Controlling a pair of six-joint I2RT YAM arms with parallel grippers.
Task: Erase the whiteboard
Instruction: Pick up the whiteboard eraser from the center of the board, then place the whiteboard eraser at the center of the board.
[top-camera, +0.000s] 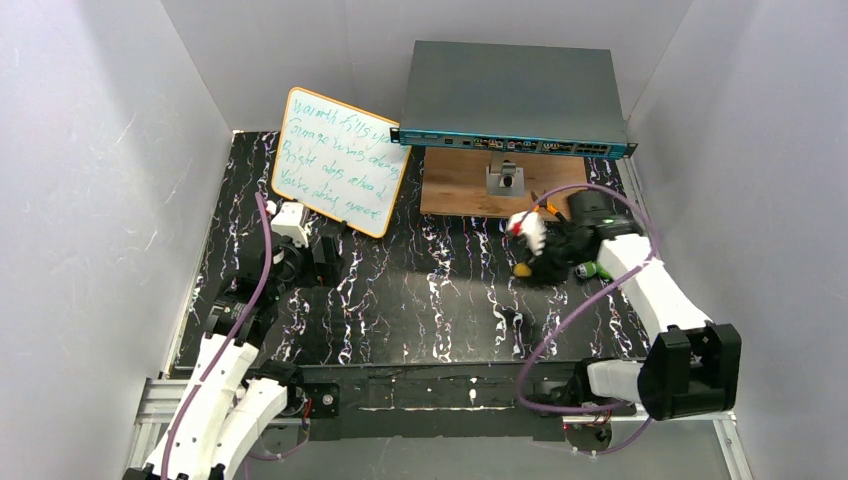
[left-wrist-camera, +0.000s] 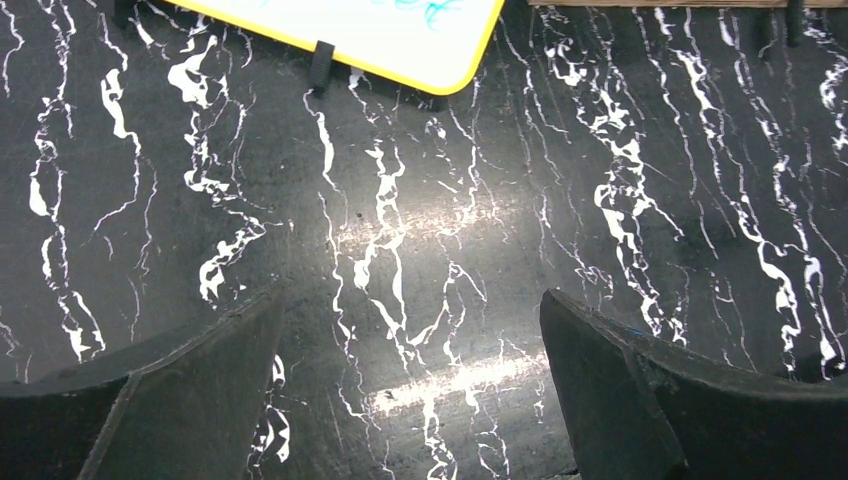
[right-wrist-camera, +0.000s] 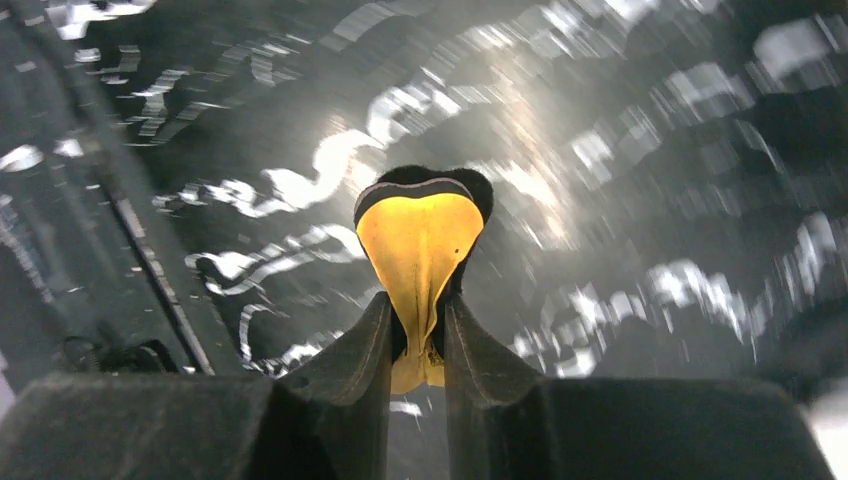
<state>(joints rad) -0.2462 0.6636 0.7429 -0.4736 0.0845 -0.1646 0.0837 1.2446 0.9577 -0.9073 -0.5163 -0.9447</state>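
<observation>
The whiteboard, white with an orange-yellow rim and several lines of green-blue handwriting, stands propped at a tilt at the back left. Its lower corner shows at the top of the left wrist view. My left gripper hovers over the mat just in front of it, jaws wide open with nothing between them. My right gripper is right of centre, shut on a yellow eraser pad with a black backing, pinched at its narrow end.
A grey network switch rests at the back on a brown wooden board, with a small grey block below it. A green object lies by the right wrist. Purple cables loop along both arms. White walls close three sides.
</observation>
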